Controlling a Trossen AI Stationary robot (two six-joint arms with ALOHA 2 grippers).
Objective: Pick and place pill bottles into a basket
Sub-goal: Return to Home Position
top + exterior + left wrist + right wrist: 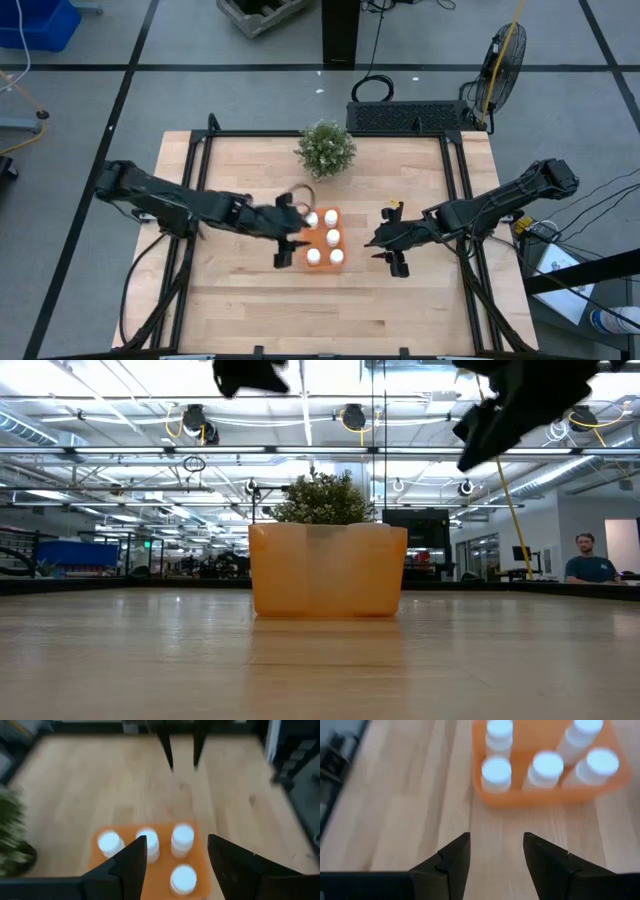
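Observation:
The orange tray (322, 240) lies on the wooden table in front of the plant, and it also shows in the low view (328, 572). Five white pill bottles stand upright in it, among them one at its far left (312, 219) and one at its near right (337, 256). The right wrist view shows all five (547, 765); the left wrist view shows several (182, 836). My left gripper (296, 236) is open and empty, raised over the tray's left edge (177, 842). My right gripper (378, 240) is open and empty, raised to the right of the tray (496, 837).
A bushy green potted plant (325, 148) stands just behind the tray toward the far edge. A black frame (452, 180) runs along the table's sides. Bare wood lies toward the near edge (330, 310). A person (585, 560) stands in the room beyond.

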